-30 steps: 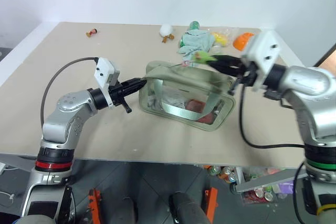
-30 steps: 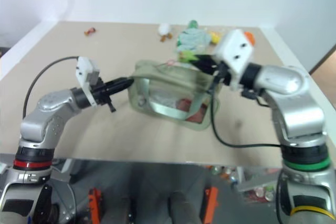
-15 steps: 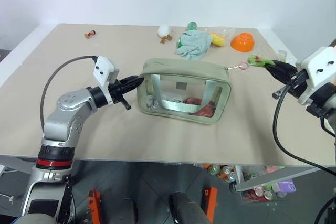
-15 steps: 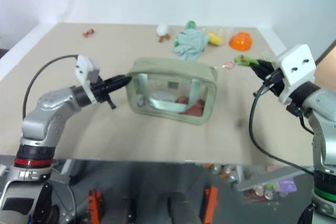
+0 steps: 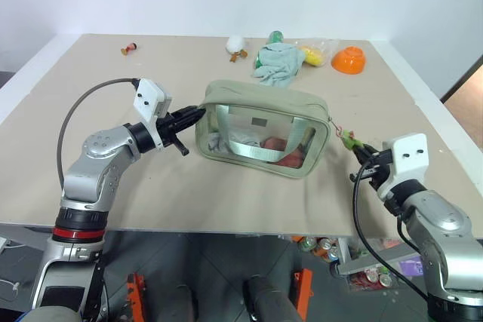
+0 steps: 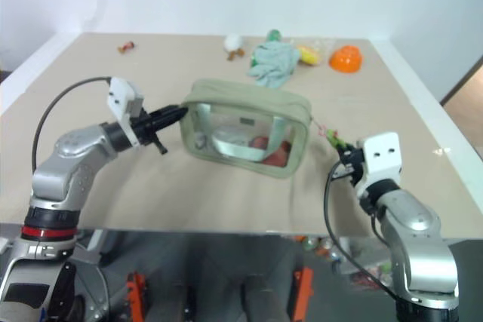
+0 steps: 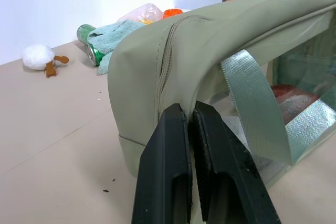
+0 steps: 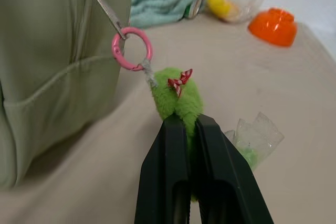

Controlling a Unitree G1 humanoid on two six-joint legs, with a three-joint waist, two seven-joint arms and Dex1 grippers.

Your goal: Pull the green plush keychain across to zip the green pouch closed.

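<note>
Two grippers oppose: left gripper (image 7: 191, 124) clamps green pouch (image 5: 260, 115) end as anchor; right gripper (image 8: 188, 129) grasps green plush keychain (image 8: 176, 98), tensioning zipper

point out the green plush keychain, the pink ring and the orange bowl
green plush keychain (image 8: 176, 100): right wrist view, fuzzy body above the fingers
pink ring (image 8: 132, 49): right wrist view, its rim
orange bowl (image 5: 349, 59): left eye view, its side

Beige table (image 5: 113, 81). Green pouch (image 5: 264, 137) standing mid-table. Along far edge: small red toy (image 5: 131, 48), white plush toy (image 5: 238, 44), mint cloth (image 5: 278, 63) over a green can (image 5: 278, 36), plastic bag with yellow toy (image 5: 317, 52), orange bowl (image 5: 349, 59).
</note>
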